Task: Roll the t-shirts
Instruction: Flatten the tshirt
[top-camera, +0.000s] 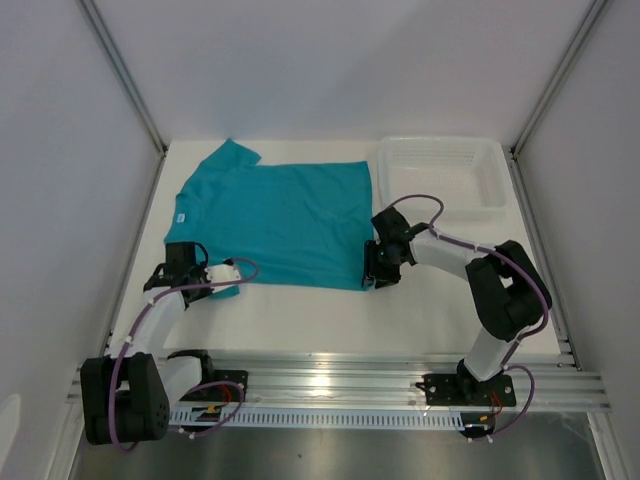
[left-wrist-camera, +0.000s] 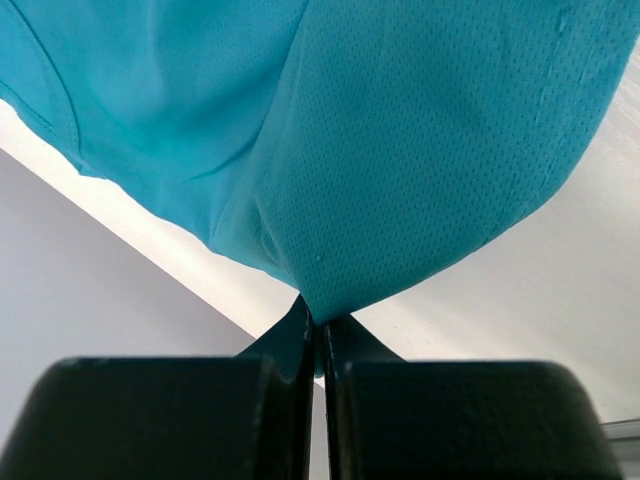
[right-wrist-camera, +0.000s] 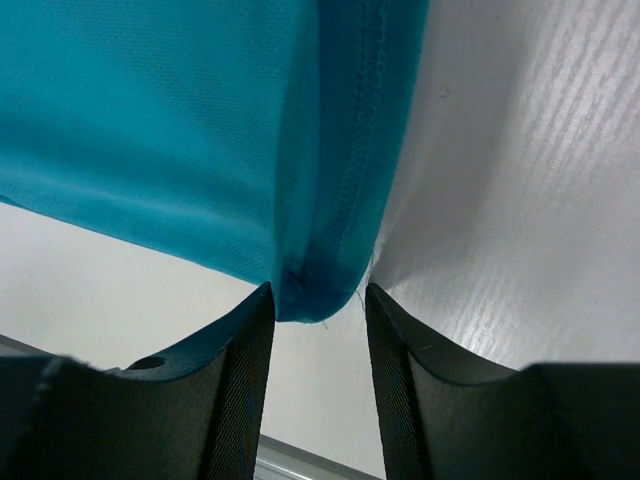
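The teal t-shirt (top-camera: 275, 215) lies flat on the white table, neck and white label at the left, hem at the right. My left gripper (top-camera: 226, 279) is at its near left corner, shut on a pinch of the fabric; the left wrist view shows the cloth (left-wrist-camera: 400, 160) drawn into a point between the closed jaws (left-wrist-camera: 320, 325). My right gripper (top-camera: 371, 281) is at the near right hem corner. In the right wrist view its jaws stand open, with the hem corner (right-wrist-camera: 310, 290) at the tips (right-wrist-camera: 318, 300), close against the left finger.
A white perforated basket (top-camera: 487, 171) stands at the back right, just past the shirt's hem. White walls close in the table on the left, back and right. The metal rail (top-camera: 330, 385) with the arm bases runs along the near edge.
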